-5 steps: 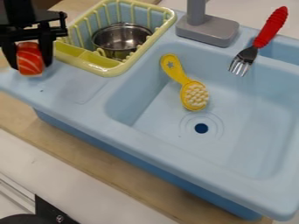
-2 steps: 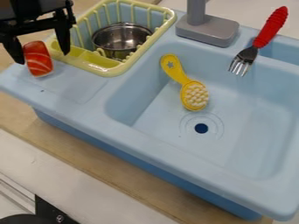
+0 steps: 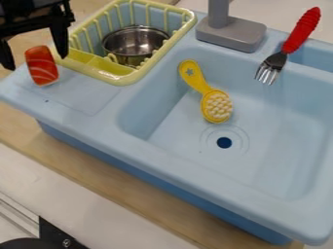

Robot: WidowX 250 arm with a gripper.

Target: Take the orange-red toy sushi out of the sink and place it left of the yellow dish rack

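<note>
A light wooden counter point(image 3: 117, 182) carries the blue sink point(image 3: 162, 146). Above the sink's ledge, the gripper point(image 3: 36, 62) has its fingers spread, pinching nothing. A second ago they had the sushi point(image 3: 42, 65) pressed between them; since then they have opened and drifted slightly toward the view's left. The sushi now appears to rest on the sink's ledge, between the fingers but seemingly clear of both, one finger nearer than the other. It has barely moved since the last frame while the gripper shifted, so I judge it let go and the placing itself done, with only the gripper left around it.

Beyond, at the sink's back corner, is the rack point(image 3: 117, 79) with the pot point(image 3: 133, 41) inside. The brush point(image 3: 211, 99) lies in the sink, and the fork point(image 3: 286, 46) across its back edge; all three are unchanged.
</note>
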